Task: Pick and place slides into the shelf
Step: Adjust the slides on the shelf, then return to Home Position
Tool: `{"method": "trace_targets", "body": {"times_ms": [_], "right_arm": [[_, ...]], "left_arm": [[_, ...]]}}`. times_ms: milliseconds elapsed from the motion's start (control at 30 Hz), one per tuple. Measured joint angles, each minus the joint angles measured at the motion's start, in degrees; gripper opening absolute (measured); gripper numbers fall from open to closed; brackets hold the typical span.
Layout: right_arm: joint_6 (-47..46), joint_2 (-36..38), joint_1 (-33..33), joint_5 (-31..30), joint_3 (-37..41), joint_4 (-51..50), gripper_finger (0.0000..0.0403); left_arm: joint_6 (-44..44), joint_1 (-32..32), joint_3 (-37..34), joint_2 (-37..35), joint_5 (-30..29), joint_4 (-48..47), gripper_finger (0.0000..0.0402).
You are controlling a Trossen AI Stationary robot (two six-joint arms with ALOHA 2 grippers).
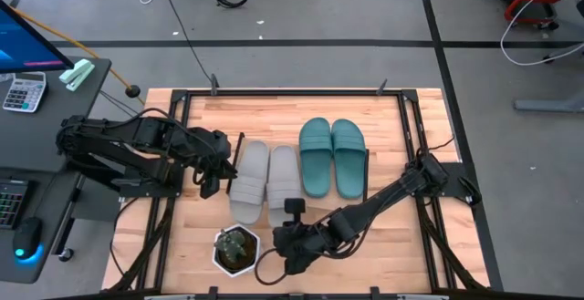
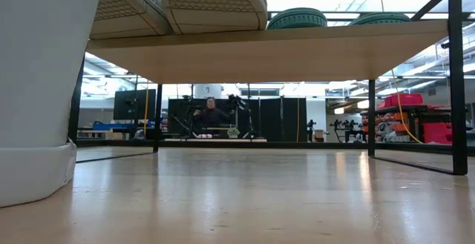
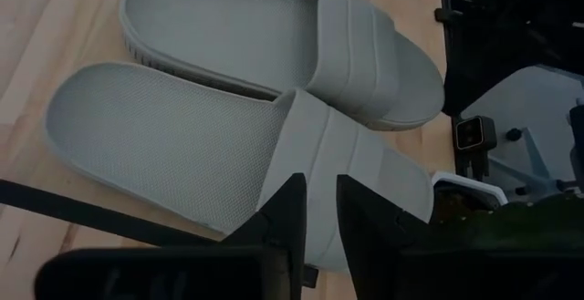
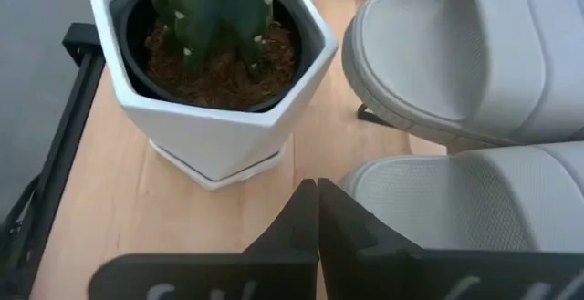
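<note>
Hovering just beside the outer grey slide (image 1: 247, 183), the left gripper (image 1: 212, 174) has its fingers a narrow gap apart and holds nothing. Both grey slides and the teal pair (image 1: 332, 157) lie side by side on the shelf (image 1: 392, 127), so placing looks finished. The right gripper (image 1: 294, 250) rests pinched shut and empty near the potted cactus (image 1: 235, 249), only retreat remaining.

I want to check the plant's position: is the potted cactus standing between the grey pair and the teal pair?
No, the potted cactus stands near the table's front edge, by the grey slides, not between pairs.
</note>
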State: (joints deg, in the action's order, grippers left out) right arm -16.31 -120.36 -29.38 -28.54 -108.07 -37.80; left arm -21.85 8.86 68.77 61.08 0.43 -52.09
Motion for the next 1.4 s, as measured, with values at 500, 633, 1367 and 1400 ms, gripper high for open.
{"method": "trace_targets", "body": {"times_ms": [500, 633, 1367, 1400], "right_arm": [[1.8, 0.0, 0.8, 2.8, 0.0, 3.3, 0.0], [3.1, 0.0, 0.8, 3.7, 0.0, 5.3, 0.0], [-35.4, 16.8, -7.0, -22.1, 0.1, -33.9, 0.0001], [-38.5, 17.6, -7.7, -23.3, 0.1, -36.5, 0.0001]], "left_arm": [[0.0, 0.4, 0.0, 0.0, 0.0, 0.0, 0.0069], [0.0, 0.4, 0.0, 0.0, 0.0, -0.1, 0.0071], [-1.7, 13.3, 0.0, -7.3, -16.9, 7.2, 0.0056], [-1.1, 13.3, 0.0, -7.8, -17.4, 8.4, 0.0054]]}}
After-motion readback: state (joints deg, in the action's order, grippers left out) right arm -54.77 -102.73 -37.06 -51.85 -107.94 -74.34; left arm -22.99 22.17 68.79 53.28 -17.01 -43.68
